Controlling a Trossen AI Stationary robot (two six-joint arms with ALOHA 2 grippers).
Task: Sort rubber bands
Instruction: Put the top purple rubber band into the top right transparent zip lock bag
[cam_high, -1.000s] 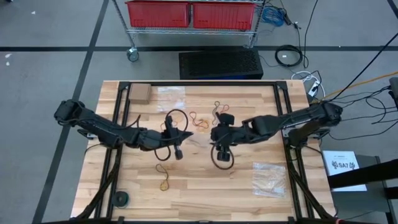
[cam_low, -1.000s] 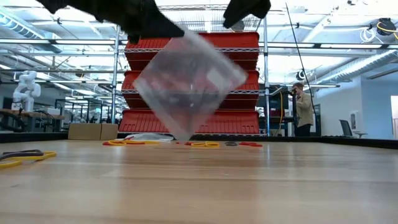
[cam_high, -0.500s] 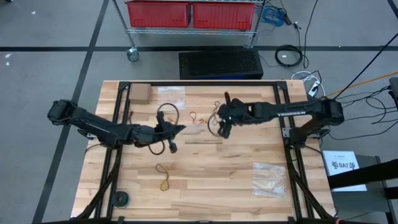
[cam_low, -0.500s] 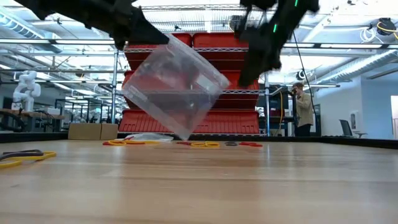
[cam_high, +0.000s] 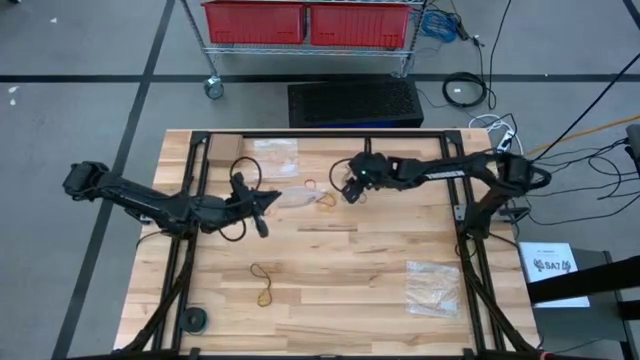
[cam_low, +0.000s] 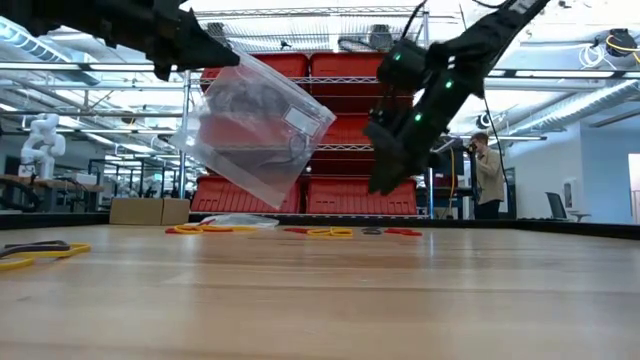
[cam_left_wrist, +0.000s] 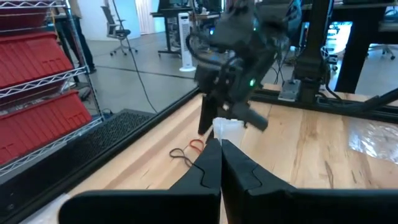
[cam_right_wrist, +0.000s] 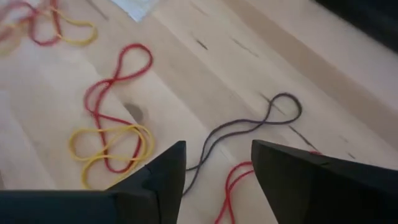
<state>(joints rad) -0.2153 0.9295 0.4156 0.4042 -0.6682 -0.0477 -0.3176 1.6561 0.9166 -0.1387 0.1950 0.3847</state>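
Note:
My left gripper (cam_high: 270, 198) hangs left of the table's middle, shut on a clear plastic bag (cam_low: 255, 130) with dark loops showing inside. My right gripper (cam_high: 347, 192) stands open, slanting down, just above a scatter of rubber bands (cam_high: 330, 195) lying flat on the wood near the far middle. In the right wrist view red (cam_right_wrist: 118, 74), yellow (cam_right_wrist: 112, 146) and dark (cam_right_wrist: 249, 127) rubber bands lie ahead of its fingers (cam_right_wrist: 168, 174); nothing is between them. More rubber bands (cam_high: 263, 285) lie near the front left. My left gripper pinches the bag's upper corner edge (cam_left_wrist: 227, 129) between its two shut fingers, coming level from the table's left. The bag hangs tilted below and beside the fingers (cam_low: 215, 55), lifted clear of the table.
Two other clear bags lie on the wood, one at the far left (cam_high: 275, 155) and one at the near right (cam_high: 435, 285). A cardboard box (cam_high: 225, 150) sits at the far left corner, a black round object (cam_high: 193, 320) at the near left. A person (cam_low: 488, 175) stands in the room beyond.
My left gripper has drawn back toward the table's left edge, carrying the bag, which stays lifted and has tipped flatter. My right gripper has swung toward the far edge and come down, tipping from above the bag to just over the rubber bands.

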